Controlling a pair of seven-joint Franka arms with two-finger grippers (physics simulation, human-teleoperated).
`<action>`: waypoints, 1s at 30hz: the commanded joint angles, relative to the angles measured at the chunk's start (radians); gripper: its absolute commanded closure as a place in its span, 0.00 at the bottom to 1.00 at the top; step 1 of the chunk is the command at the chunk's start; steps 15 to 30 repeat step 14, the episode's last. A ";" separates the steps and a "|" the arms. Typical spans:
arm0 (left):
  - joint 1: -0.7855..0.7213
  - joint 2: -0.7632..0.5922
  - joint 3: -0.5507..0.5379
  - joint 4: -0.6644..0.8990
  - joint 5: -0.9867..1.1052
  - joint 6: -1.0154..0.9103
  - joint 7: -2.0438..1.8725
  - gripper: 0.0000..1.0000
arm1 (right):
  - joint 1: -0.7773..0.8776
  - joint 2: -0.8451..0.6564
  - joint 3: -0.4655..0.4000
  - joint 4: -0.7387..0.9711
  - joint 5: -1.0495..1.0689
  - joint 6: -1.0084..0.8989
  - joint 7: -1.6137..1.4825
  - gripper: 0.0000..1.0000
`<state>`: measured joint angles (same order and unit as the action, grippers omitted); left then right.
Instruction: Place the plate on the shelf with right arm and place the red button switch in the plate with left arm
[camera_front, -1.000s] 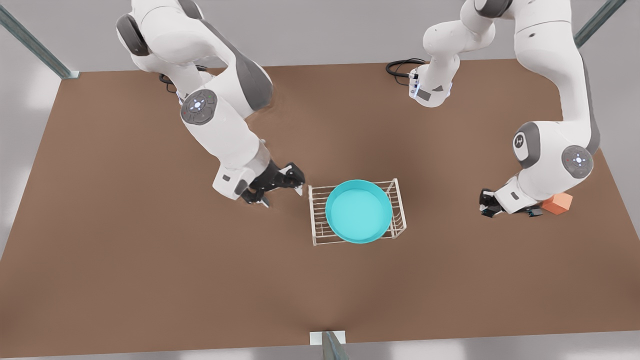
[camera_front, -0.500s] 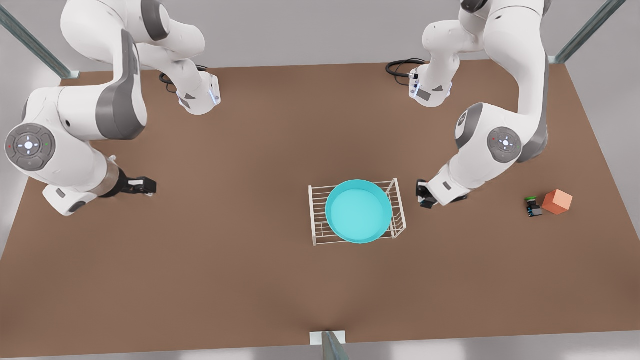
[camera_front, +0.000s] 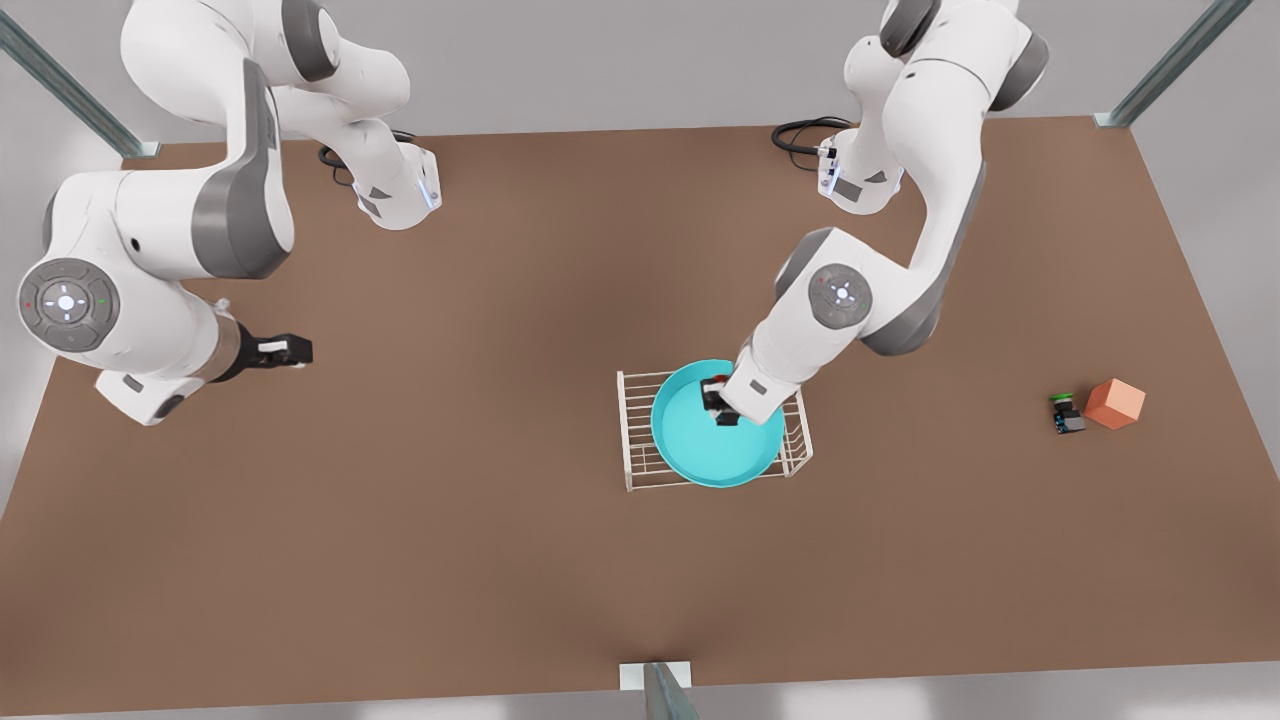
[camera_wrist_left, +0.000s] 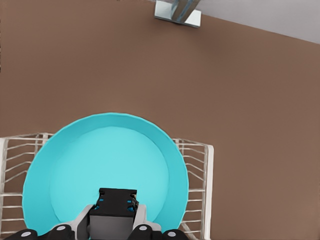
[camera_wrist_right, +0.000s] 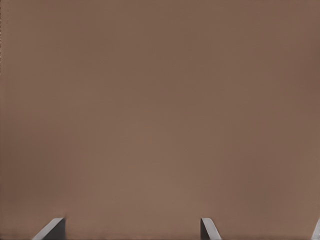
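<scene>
Turquoise plate (camera_front: 700, 450) sits on shelf (camera_front: 637, 432); left end effector (camera_front: 718, 402) clamps red button switch (camera_wrist_left: 116, 211) above it, lower before release; right end effector (camera_front: 290, 350) apart, waiting near table's edge.

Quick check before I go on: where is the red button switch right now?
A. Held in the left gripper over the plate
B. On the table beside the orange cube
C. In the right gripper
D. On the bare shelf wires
A: the left gripper is shut on the red button switch above the plate.
</scene>
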<state>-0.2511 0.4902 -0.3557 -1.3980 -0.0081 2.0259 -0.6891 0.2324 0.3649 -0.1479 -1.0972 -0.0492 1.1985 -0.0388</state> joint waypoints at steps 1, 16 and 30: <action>0.000 0.001 0.000 0.001 0.008 0.048 -0.468 0.00 | -0.001 -0.001 0.001 0.000 0.000 -0.010 -0.078 0.00; 0.414 -0.136 0.040 -0.010 0.088 -0.337 0.373 0.00 | 0.001 -0.001 0.008 0.000 0.000 -0.007 -0.076 0.00; 0.414 -0.136 0.040 -0.010 0.088 -0.337 0.373 0.00 | 0.001 -0.001 0.008 0.000 0.000 -0.007 -0.076 0.00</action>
